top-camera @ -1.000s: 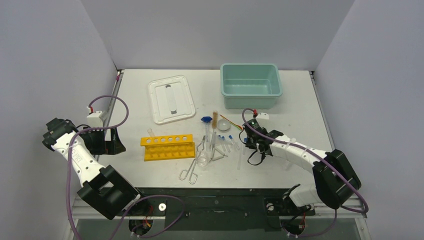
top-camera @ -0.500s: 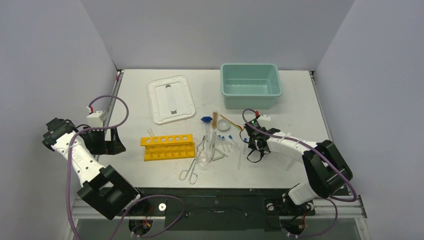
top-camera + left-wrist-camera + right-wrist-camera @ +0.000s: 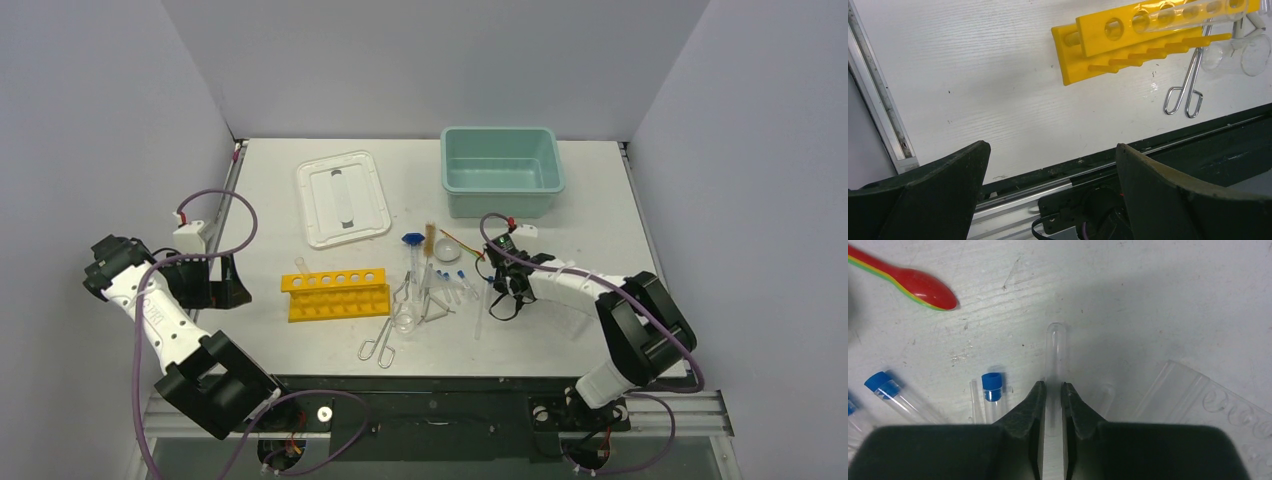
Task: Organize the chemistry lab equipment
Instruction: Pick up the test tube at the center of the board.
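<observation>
Right gripper [image 3: 1053,390]: pinched on a clear glass tube [image 3: 1056,347] lying flat on the table [image 3: 1173,300]; the tube's rounded end pokes past the fingertips.
Beside it: a blue-capped vial [image 3: 992,382], just left of the fingers.
Left gripper [image 3: 1053,150]: spread wide, holding nothing, well apart from the yellow rack [image 3: 1128,45].
Hidden: the tube's other end, behind the gripper body.

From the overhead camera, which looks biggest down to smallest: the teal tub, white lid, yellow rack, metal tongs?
1. teal tub, biggest
2. white lid
3. yellow rack
4. metal tongs, smallest
</observation>
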